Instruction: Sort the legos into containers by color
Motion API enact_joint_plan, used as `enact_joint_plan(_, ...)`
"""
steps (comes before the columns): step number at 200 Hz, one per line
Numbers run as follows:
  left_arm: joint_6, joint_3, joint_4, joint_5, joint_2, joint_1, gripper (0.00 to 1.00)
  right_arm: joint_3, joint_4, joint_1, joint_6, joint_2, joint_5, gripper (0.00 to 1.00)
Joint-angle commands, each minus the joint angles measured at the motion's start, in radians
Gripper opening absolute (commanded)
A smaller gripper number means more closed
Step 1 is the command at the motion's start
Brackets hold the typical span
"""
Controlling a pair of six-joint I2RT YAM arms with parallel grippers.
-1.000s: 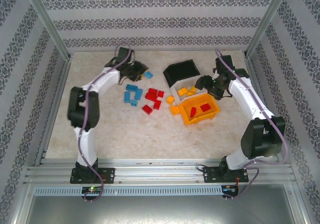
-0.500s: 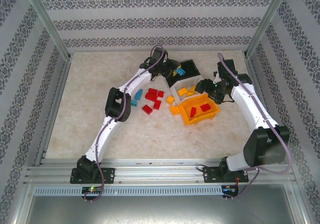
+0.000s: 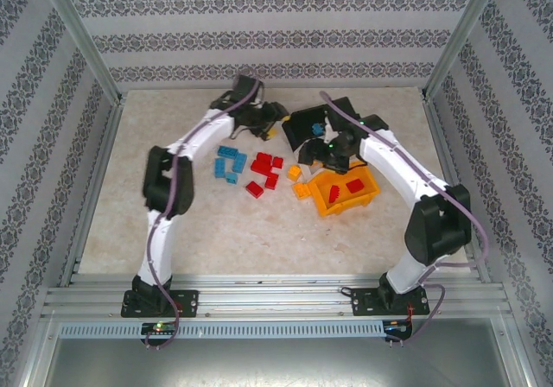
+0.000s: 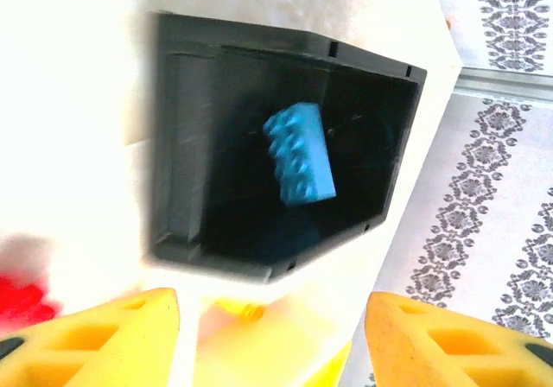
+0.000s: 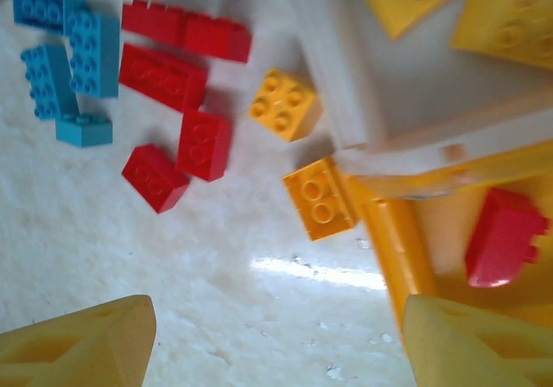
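A black bin (image 4: 186,162) of smooth plastic with a dull sheen holds a light blue brick (image 4: 301,155), studded plastic, slightly glossy. Under the bin, the worktop (image 5: 216,318) looks pale, mottled and finely grainy, with one streak of glare. Near the bin lie red bricks (image 5: 162,76) of shiny plastic. The fingers (image 4: 95,339) of the left pincer (image 4: 272,344) are matt yellow moulded plastic with hollow cells. Well in front of the bin run ribbed bare-metal rails (image 3: 276,299).
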Motion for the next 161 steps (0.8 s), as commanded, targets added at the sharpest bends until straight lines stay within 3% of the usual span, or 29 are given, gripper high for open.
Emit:
enact_joint_plan(1, 0.201, -0.184, -0.18, -0.11, -0.18, 0.088, 0.59, 0.078, -0.041, 0.066, 0.009, 0.073, 0.012, 0.75)
enact_joint_plan(26, 0.35, -0.322, -0.312, -0.213, -0.279, 0.138, 0.58, 0.113, -0.036, 0.116, 0.033, 0.132, -0.001, 0.75)
enact_joint_plan(51, 0.47, -0.326, -0.393, -0.274, -0.254, 0.141, 0.56, 0.111, -0.011, 0.132, 0.068, 0.151, -0.03, 0.75)
enact_joint_plan(161, 0.636, -0.162, -0.488, -0.383, -0.007, 0.147, 0.52, 0.043, -0.024, 0.138, 0.094, 0.098, 0.006, 0.75)
